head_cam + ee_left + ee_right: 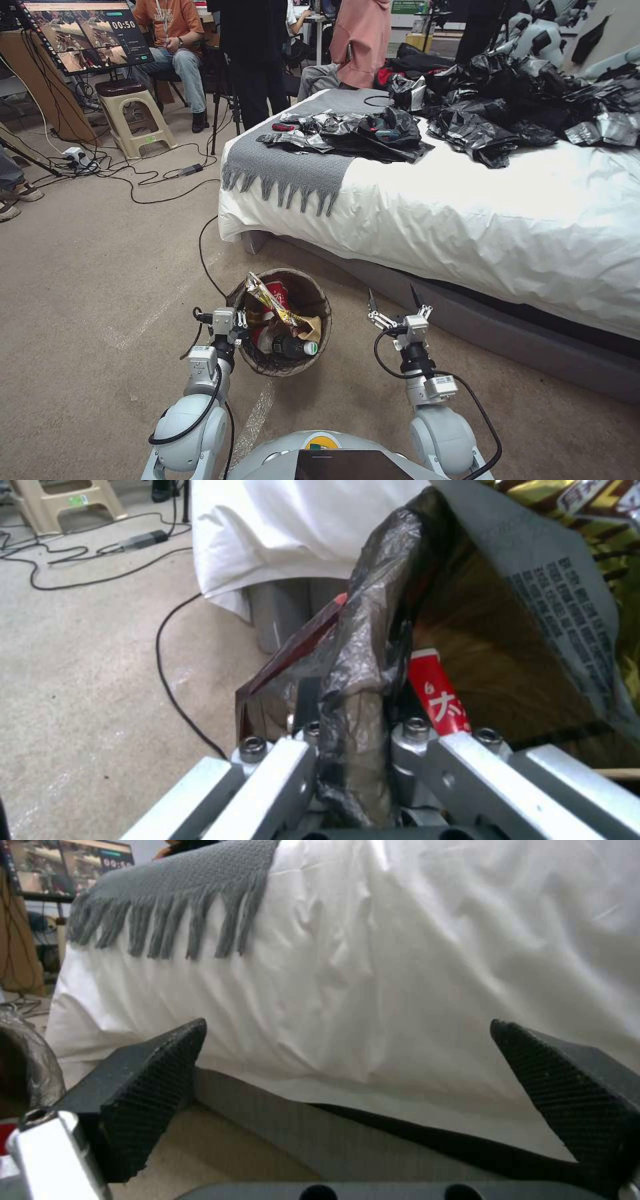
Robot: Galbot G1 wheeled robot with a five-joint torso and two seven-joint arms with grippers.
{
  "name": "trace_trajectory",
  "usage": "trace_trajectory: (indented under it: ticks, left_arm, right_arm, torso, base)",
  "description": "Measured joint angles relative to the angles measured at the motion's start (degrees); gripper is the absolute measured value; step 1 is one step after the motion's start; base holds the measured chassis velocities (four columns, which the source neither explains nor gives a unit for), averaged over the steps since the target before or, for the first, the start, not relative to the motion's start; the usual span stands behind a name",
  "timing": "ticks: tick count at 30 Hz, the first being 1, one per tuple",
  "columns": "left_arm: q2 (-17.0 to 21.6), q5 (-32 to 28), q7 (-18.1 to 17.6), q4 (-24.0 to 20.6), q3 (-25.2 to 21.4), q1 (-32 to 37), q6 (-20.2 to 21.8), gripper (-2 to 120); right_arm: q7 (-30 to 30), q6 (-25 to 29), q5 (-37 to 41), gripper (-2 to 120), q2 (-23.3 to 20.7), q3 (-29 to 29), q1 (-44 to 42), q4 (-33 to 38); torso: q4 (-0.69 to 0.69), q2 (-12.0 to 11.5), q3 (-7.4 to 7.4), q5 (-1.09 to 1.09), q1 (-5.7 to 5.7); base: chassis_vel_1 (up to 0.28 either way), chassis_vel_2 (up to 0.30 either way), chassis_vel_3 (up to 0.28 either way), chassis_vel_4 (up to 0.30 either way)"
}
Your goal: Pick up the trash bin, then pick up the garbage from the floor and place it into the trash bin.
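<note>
While the left gripper (pixel 239 319) pinched the near rim of the small round trash bin lined with a dark brown plastic bag (pixel 313 293), the bin hung just above the beige carpet floor (pixel 100 267), close to the foot of the bed with the white sheet (pixel 500 213). The left wrist view showed the two fingers shut tight on the folded bag and the rim (pixel 353 705), with a red-and-white paper cup (pixel 437 695) just beside them inside the bin.

The bin was quite full. A shiny yellow and red snack wrapper (pixel 267 297) stuck up past the rim, a dark bottle with a white and green cap (pixel 293 347) lay near the bottom edge, and a bit of brown paper (pixel 312 328) sat next to it.

The right gripper (pixel 397 308) floated beside the bin, near the bed's grey base (pixel 467 313). Its two black fingers (pixel 153 1080) were spread wide and held nothing.

A few things could have gone wrong from there. The bin was held on one side only, so it might have tipped, and the tall wrapper (it looked the loosest piece) might have slid out onto the floor. The grip was partly on thin, slippery bag, so the bag could have pulled loose or the rim could have slipped free. A black cable (pixel 203 260) ran along the carpet right by the bin, and it might have snagged on the bin or on the arm if the robot drove. The right gripper was also near enough to the bed to bump the sheet.
</note>
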Motion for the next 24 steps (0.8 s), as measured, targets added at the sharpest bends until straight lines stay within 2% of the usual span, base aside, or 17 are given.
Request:
trace_trajectory:
  ticks: [16, 24]
  left_arm:
    - [-0.06, -0.34, 0.23, -0.39, -0.14, 0.08, -0.08, 3]
    - [0.02, -0.35, 0.26, -0.78, -0.14, 0.36, -0.16, 3]
  right_arm:
    - [-0.31, -0.13, 0.05, 100, 0.05, -0.17, 1.55, -0.38]
    - [-0.36, -0.25, 0.07, 100, -0.05, -0.13, 1.48, -0.37]
  torso:
    - [0.00, 0.00, 0.00, -0.01, 0.00]
    - [0.00, 0.00, 0.00, 0.00, 0.00]
  base:
    - [0.000, 0.000, 0.000, 0.000]
    - [0.075, 0.058, 0.061, 0.057]
